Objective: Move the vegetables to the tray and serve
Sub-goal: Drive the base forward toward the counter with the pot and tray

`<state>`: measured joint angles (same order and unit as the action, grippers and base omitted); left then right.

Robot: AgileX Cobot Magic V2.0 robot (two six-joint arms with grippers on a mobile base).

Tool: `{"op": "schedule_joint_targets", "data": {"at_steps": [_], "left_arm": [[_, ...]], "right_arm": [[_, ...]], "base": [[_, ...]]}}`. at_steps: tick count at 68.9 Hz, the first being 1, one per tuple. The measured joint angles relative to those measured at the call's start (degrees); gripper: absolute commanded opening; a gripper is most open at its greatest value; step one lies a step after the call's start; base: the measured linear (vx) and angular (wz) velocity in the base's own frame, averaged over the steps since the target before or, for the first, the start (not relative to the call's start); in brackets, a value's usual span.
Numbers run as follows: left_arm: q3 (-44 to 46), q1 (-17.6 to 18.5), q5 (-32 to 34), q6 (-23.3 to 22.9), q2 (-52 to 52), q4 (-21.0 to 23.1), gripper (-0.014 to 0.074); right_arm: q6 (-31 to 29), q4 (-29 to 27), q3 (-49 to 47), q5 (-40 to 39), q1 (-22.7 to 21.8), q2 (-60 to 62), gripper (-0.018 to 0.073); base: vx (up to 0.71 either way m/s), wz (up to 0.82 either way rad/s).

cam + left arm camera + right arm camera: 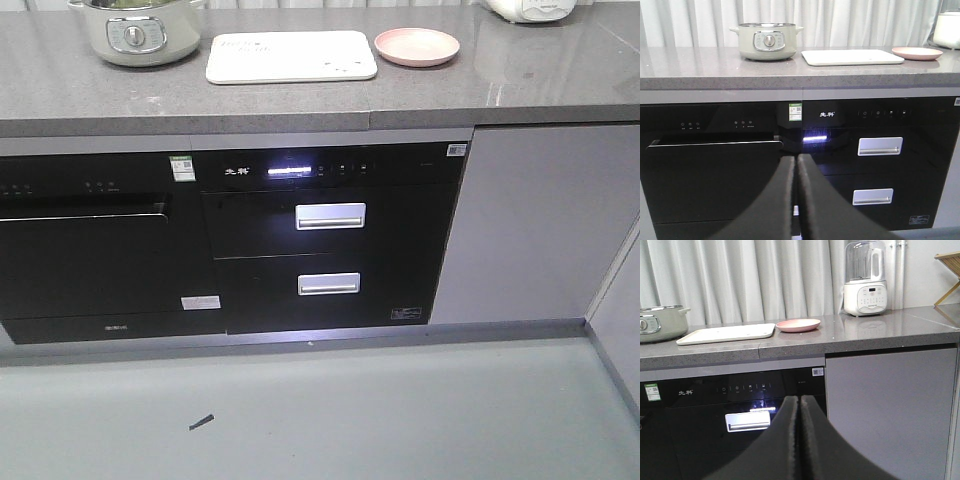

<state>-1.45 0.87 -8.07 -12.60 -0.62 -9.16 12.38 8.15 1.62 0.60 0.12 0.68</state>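
**Vegetables out of sight, tray lying bare: the task is only beginning**

Vegetables are not showing plainly in any of the three views. The tray, cream-white and rectangular with rounded corners, is lying flat on the grey stone surface in the upper middle of the front view, and nothing is resting on it. Just to its right in that frame the round pink plate is sitting, separated from the tray by a thin gap, and it too is looking bare. To the tray's left a pale green electric pot is standing, seemingly without a lid. A hint of yellow-green is showing inside its rim at the very top edge, but it is too cropped to say whether that is the lettuce.

Both arms are held above surface height, facing the black built-in appliance below the surface. In the left wrist view the left claw is filling the bottom centre, its two dark fingers pressed together with nothing between them. In the right wrist view the right claw is looking the same: closed tight and gripping nothing. A white blender is standing in the upper right of that view, well apart from the tray.

Judging from this, nothing of the task is done. The leaf is yet to be found, picked up and laid on the tray, and the tray is yet to be served.
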Motion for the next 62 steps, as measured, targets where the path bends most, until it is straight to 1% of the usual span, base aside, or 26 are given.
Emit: {"op": "schedule_joint_targets", "data": {"at_steps": [62], "left_arm": [[0.00,0.00,0.00,0.00,0.00,0.00,-0.0006]], "right_arm": [[0.00,0.00,0.00,0.00,0.00,0.00,-0.0003]], "base": [[0.10,-0.01]]}}
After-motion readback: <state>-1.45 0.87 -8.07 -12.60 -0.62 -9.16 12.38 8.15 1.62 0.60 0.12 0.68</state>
